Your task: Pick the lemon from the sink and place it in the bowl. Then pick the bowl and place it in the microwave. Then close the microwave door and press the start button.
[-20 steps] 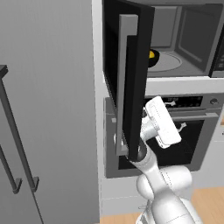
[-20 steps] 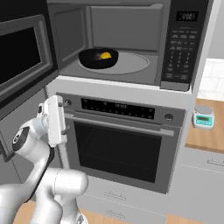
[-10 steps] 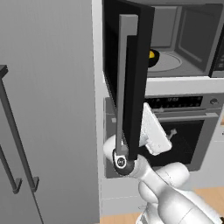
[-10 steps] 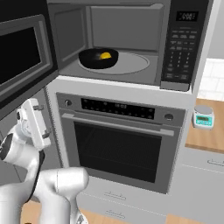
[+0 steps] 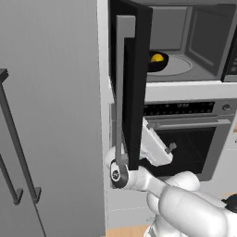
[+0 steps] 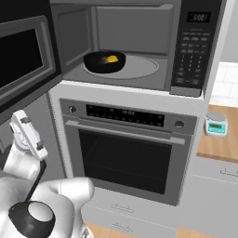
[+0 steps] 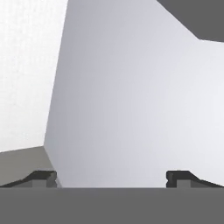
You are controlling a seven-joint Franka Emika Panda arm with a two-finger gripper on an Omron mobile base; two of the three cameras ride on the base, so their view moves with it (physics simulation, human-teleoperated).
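Observation:
The black bowl (image 6: 103,62) stands on the glass turntable (image 6: 139,68) inside the microwave (image 6: 139,42), with the yellow lemon (image 6: 112,59) lying in it. The left base view also shows the bowl (image 5: 158,64) and the lemon (image 5: 157,58). The microwave door (image 6: 23,60) hangs wide open to the left, and it is edge-on (image 5: 136,92) in the left base view. My gripper (image 6: 19,120) is low, beneath the open door, holding nothing. In the hand view the gripper (image 7: 111,178) has its fingertips (image 7: 43,178) far apart and faces a plain pale grey panel. The button panel (image 6: 190,51) is on the microwave's right.
The oven (image 6: 130,153) with its bar handle sits right under the microwave. A tall grey cabinet with long handles (image 5: 18,152) stands left of the door. A small scale (image 6: 216,124) rests on the wooden counter at the right.
The arm has swung left and down, carrying the hand from in front of the oven to under the open microwave door. Bowl and lemon have not moved, but the door has swung slightly further open.

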